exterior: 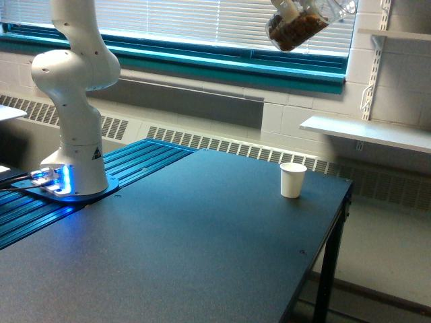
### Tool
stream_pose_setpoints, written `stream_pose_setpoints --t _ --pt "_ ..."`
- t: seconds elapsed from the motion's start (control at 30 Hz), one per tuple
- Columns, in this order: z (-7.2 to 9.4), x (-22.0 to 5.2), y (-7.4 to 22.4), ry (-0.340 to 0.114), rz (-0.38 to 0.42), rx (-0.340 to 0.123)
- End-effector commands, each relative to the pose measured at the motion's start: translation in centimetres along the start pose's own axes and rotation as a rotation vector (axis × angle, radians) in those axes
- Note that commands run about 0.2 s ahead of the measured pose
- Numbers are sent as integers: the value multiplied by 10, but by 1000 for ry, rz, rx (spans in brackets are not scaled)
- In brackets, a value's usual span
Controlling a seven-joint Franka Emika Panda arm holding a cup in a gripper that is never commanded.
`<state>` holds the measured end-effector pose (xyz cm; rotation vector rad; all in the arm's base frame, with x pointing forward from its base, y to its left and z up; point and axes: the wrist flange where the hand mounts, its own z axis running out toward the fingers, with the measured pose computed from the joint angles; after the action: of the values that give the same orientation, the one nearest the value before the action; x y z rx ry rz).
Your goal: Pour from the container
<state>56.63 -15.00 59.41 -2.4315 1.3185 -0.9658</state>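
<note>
Tabletop (pixel 202 256) fills the near part of the exterior view, a dark matte surface running back toward the wall, with one black leg (pixel 328 269) dropping at its edge on the exterior view's right. Farther back on that surface, toward the exterior view's right, a white paper cup (pixel 292 180) stands upright, apart from everything else. On the exterior view's left, a band of blue ribbed panel (pixel 81 188) carries the robot base (pixel 74 168), white and glowing blue at its foot, with cables (pixel 20 180) plugged in low beside it; the arm rises from there and leaves the top of the picture. Behind the table, a radiator grille (pixel 222 145) runs along the white block wall below a teal sill (pixel 222 64) and closed blinds (pixel 222 23), and a white shelf (pixel 367 131) juts out on the exterior view's right. High at the top edge, well above the paper cup and slightly to the exterior view's right of it, the container (pixel 296 28) hangs tilted, clear, with brown bits massed in its lower end. The gripper is cut off by the top edge, so whether its fingers pinch the container cannot be told.
</note>
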Motion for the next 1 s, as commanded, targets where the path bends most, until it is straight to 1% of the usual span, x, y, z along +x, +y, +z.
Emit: stream_pose_setpoints --t 0.03,0.33,0.6,1.0 --pt "-1 6 4 5 8 -4" --pt "1 2 1 2 -7 -7" --pt "3 -7 -9 -1 -32 -4" --pt "2 -33 -36 -8 -89 18"
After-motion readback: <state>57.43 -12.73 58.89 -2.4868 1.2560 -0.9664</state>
